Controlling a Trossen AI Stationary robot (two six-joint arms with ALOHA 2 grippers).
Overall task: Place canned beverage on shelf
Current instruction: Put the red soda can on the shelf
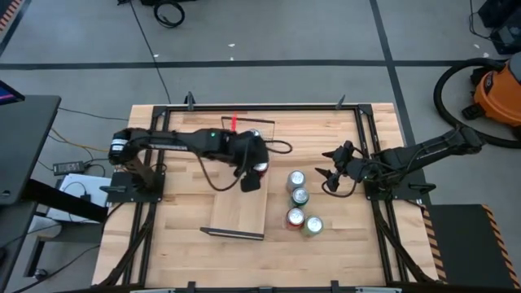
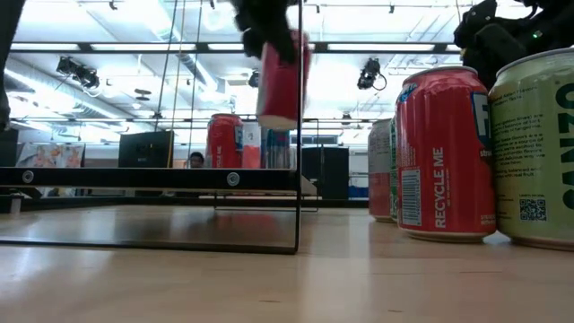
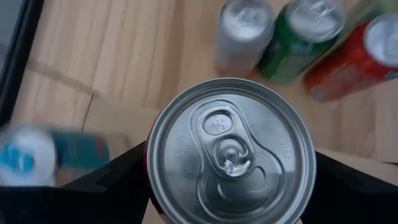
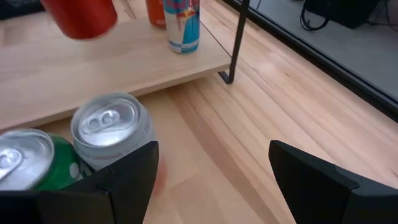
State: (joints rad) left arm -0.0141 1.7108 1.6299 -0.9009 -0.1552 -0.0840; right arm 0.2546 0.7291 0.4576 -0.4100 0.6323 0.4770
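Left end effector [image 1: 251,172]: closed on red can [image 2: 283,79], held upright in air above shelf [image 1: 241,213].
Handling: rigid but thin-walled, smooth & slippery, prob. full so heavyish; grip mid-body, sides only.
Right end effector [image 1: 330,179]: open, idle nr spare cans [image 1: 299,210] on counter [image 1: 179,244].

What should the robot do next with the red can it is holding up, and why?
Probably carry it left, then lower it. The left gripper holds the red can in the air above the shelf, and the plank below it already has other cans on it.
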